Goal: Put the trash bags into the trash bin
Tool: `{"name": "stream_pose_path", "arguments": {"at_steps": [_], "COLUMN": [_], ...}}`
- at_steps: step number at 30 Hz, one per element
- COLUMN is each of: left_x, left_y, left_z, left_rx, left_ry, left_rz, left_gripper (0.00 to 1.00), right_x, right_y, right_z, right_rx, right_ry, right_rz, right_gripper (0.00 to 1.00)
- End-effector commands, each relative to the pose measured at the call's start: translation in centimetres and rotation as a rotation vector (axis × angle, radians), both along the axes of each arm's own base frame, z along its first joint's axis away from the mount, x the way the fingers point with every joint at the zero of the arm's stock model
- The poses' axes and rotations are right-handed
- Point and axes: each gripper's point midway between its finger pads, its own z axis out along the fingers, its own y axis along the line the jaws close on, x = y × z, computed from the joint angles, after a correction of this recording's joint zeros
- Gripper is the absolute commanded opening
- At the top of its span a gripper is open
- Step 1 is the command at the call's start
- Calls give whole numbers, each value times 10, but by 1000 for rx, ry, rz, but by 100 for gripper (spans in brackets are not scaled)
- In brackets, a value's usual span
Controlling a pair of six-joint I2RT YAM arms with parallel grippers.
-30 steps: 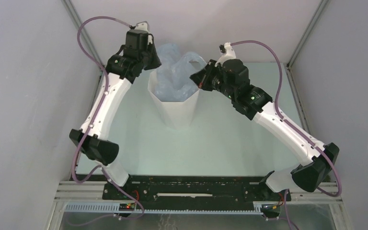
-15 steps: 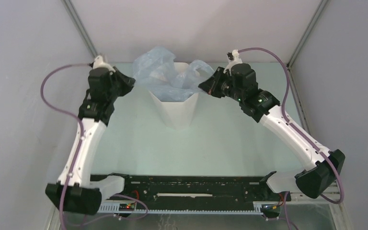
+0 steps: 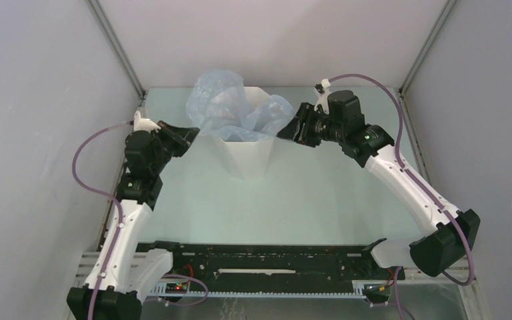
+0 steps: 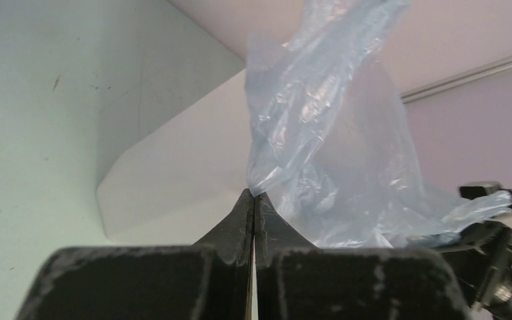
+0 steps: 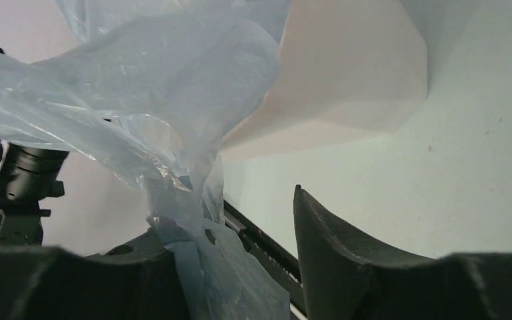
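So the bag [image 3: 237, 110] is sitting in the mouth of the bin [image 3: 248, 160], but only partly in. Most of the crinkly blue film is puffed up above the rim and spills out over both the left and right edges. The bin's standing upright toward the back of the table [image 3: 320, 200], roughly midway between the two arms. The left gripper [image 3: 188, 137] is just beside the bin's left rim with its jaws pressed fully together. In its wrist view a corner of the bag runs right down into the closed tips, so it looks pinched there. The right gripper [image 3: 288, 130] is at the bin's right rim with its jaws partway apart and nothing clamped between them. In its own camera the film is draped over one side of the gripper, while the other finger [image 5: 337, 253] stands bare with a clear gap between the two.
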Motion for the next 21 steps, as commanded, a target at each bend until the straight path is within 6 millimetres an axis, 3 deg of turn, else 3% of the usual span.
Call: {"name": "stream_pose_path", "arguments": {"at_steps": [1, 3, 6, 10, 15, 21], "left_x": [-12, -15, -19, -29, -32, 8], "left_y": [-5, -5, 2, 18, 20, 4], "left_z": [13, 12, 12, 5, -23, -41], "left_rx": [-30, -25, 12, 106, 131, 84], "left_ry": [-40, -29, -24, 41, 110, 152], "left_rz": [-38, -38, -13, 33, 36, -34], "left_gripper": [0, 0, 0, 0, 0, 0], "right_x": [-22, -24, -27, -20, -4, 29], "right_y": [-1, 0, 3, -4, -22, -16], "right_z": [6, 10, 16, 12, -19, -39], "right_rx": [23, 49, 88, 54, -62, -73], "right_ry": [6, 15, 26, -20, -8, -25], "right_rz": [80, 83, 110, 120, 96, 77], "right_gripper": [55, 52, 30, 13, 10, 17]}}
